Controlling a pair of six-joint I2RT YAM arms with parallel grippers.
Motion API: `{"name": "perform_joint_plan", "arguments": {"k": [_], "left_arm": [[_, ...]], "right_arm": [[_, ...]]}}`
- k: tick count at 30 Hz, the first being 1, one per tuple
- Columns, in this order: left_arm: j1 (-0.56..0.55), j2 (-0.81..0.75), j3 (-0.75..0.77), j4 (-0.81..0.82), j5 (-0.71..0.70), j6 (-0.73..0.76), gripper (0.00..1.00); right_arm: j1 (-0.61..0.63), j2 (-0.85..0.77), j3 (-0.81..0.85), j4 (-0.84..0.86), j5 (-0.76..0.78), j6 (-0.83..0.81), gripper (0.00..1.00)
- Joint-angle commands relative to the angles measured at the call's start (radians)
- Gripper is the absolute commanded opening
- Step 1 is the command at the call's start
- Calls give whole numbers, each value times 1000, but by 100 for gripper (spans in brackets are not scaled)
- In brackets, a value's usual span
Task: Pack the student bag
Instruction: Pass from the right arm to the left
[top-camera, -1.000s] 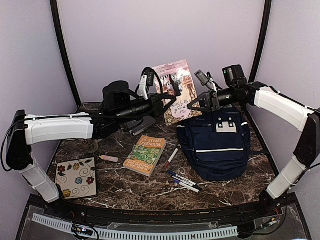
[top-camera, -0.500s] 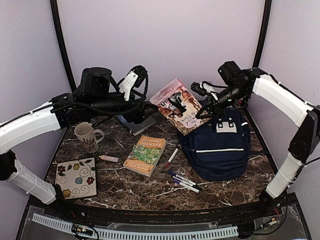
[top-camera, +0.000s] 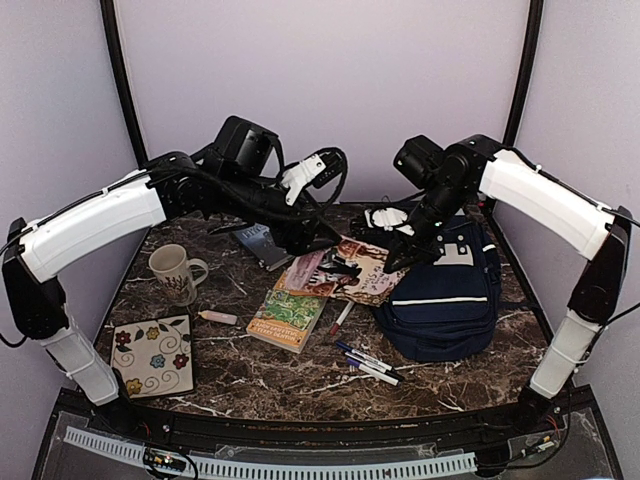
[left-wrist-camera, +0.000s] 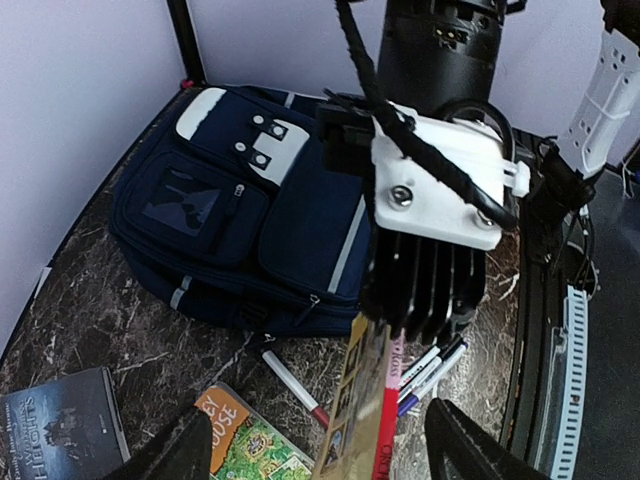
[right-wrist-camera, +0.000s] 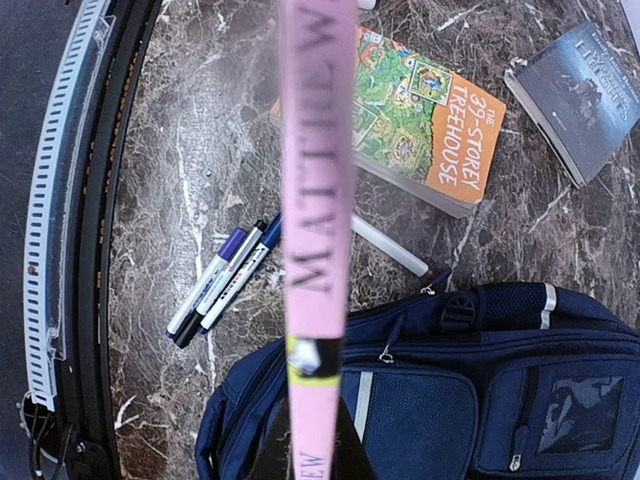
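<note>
The left arm rises from its base, bends over the mug (top-camera: 175, 272) and the dark book (top-camera: 262, 243), and dips its wrist towards the middle of the tabletop (top-camera: 250, 385). The right arm mirrors it, with its white forearm sloping up from the right wall. The two tools nearly meet. The left tool (left-wrist-camera: 322, 418) is released, its fingers (left-wrist-camera: 190, 450) spread wide on either side of the pink-spined book (right-wrist-camera: 318, 200) without touching it. The right tool (right-wrist-camera: 315, 450) is clenched on that book's edge, holding it tilted above the marble. The student bag (top-camera: 450, 300) lies flat on the right of the tabletop, front up, with its far end near the back right corner. The book hangs just beside its left edge. Between the two arms lies the Treehouse book (top-camera: 290, 312), with a red-tipped marker (top-camera: 343, 315) beside it. A cluster of pens (top-camera: 368, 365) sits near the bag's front corner. The flowered tile (top-camera: 153, 357) is by the near left edge, with bare marble along the front. Both wrist views show the lettering on the spine. The left wrist view shows the bag's white studded patch (left-wrist-camera: 240, 135) and zipped pockets. I can't tell from here whether the main compartment is unzipped.
</note>
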Motion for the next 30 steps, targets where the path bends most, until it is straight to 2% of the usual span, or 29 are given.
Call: {"name": "perform_joint_plan", "arguments": {"k": [1,7,10,14,16,17,19,20,23,26,28,30], "left_arm": [[0,36,107,-164,96,60,73],[0,79,147,-227,120,94,46],[0,97,167,-261,129,114,38],[0,117,194,-282,140,123,17],[0,117,197,-269,143,122,3],[0,113,196,-259,139,119,0],[6,97,190,-223,129,106,0],[15,83,182,-197,133,94,0],[60,24,135,-78,135,19,0],[104,-77,22,123,126,-117,0],[123,-140,-82,289,95,-210,0],[134,-194,-189,469,48,-307,0]], "right_arm": [[13,-44,6,5,41,-9,0],[14,-50,23,7,21,-14,0],[14,-50,35,7,-2,-13,0],[14,-42,58,-2,-23,-12,0],[12,-43,64,2,-36,-7,0],[10,-46,65,11,-45,1,9],[-14,-66,58,46,-84,33,36],[-44,-82,48,76,-132,45,47],[-172,-143,3,219,-293,122,68],[-333,-206,-83,416,-486,298,80],[-408,-248,-171,617,-579,464,84],[-461,-273,-260,805,-648,648,85]]}}
